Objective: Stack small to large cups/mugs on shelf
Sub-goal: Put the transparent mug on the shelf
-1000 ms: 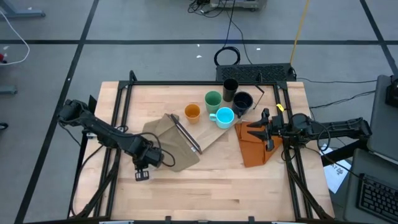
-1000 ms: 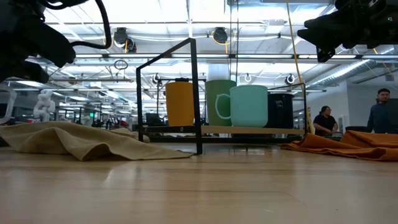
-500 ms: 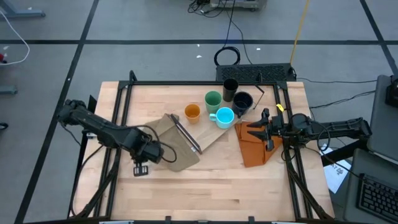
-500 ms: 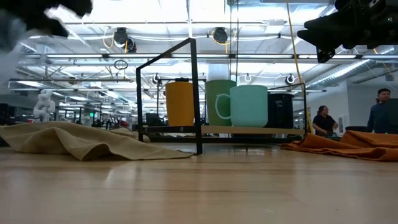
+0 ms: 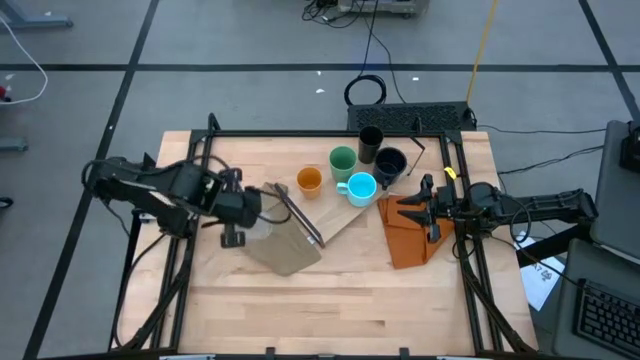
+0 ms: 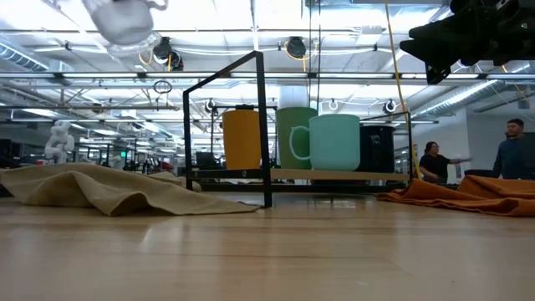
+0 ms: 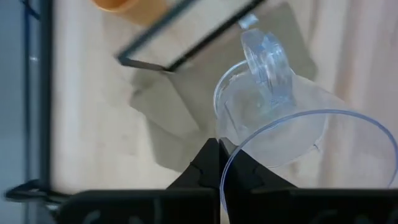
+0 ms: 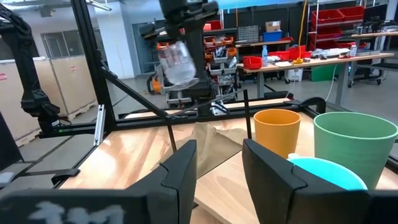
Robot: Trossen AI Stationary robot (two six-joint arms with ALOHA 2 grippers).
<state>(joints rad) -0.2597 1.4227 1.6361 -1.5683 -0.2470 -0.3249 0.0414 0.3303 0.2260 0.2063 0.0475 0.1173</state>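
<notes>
Gripping, left end effector (image 7: 219, 163): fingers are pinching the rim of the tiny clear cup (image 7: 267, 118), holding it lifted above the desk (image 5: 340, 300), over the left part of the olive-tan cloth (image 5: 285, 240).
Left arm: it is reaching in from the desk's left edge, its wrist sitting just left of the shelf's thin black frame (image 5: 298, 215).
Tiny clear cup, other views: it is showing as a pale blur high at the left in the low view (image 6: 124, 21), and hanging in the air beyond the frame in the right wrist view (image 8: 177, 62).
Right end effector (image 5: 432, 207): fingers are standing partly apart with nothing between them; it is hovering over the orange folded cloth (image 5: 405, 232) at the desk's right side.
Shelf (image 5: 335, 215): the pale plywood board is lying on the desk's middle, its black frame end sitting on the olive-tan cloth.
Orange cup (image 5: 309, 181): it is standing upright on the shelf, leftmost of the row.
Green cup (image 5: 343, 161): it is standing just right of and farther back than the orange cup.
Cyan handled mug (image 5: 361, 188): it is standing nearer than the green cup, handle pointing left.
Black tumbler (image 5: 371, 143): it is standing at the far end, right of the green cup.
Dark navy-black handled mug (image 5: 390, 165): it is standing just right of the cyan mug.
Room behind: two people (image 6: 506, 150) are standing far off at the right in the low view.
</notes>
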